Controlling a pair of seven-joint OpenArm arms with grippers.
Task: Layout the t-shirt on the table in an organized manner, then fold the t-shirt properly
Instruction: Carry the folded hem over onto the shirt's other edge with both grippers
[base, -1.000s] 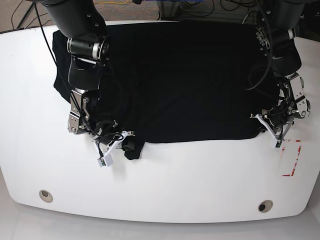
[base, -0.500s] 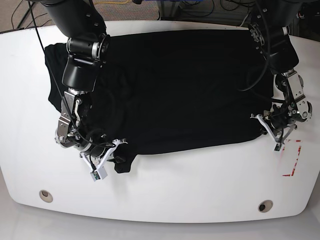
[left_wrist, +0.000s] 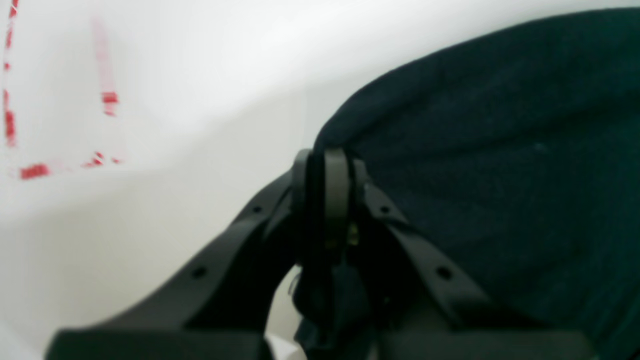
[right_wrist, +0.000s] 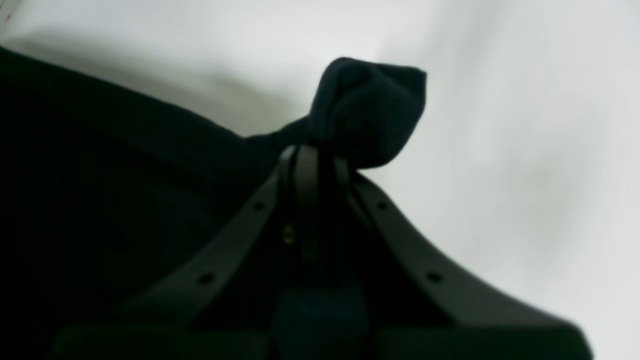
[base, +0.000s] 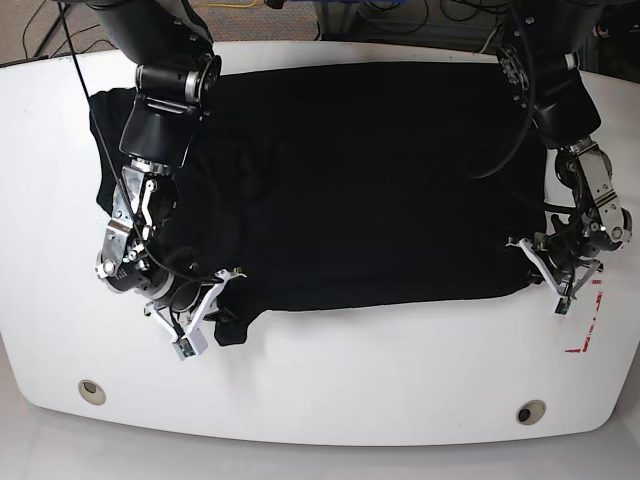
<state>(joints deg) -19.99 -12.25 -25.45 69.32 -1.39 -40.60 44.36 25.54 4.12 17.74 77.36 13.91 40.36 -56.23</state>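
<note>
One high view and two close wrist views.
The base camera looks down on the whole counter (base: 330, 390). Each wrist camera sits just behind its gripper, very near the black shirt (base: 360, 180), and shares one front shirt corner with the base view.

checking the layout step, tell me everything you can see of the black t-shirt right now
The t-shirt is black, soft knit fabric, spread mostly flat across the far half of the white table. Its near hem runs fairly straight, with some wrinkles on the base view's left. Both near corners are pinched in shut jaws: the right gripper holds a bunched corner that pokes past it, and the left gripper holds the other, beside the red mark.
</note>
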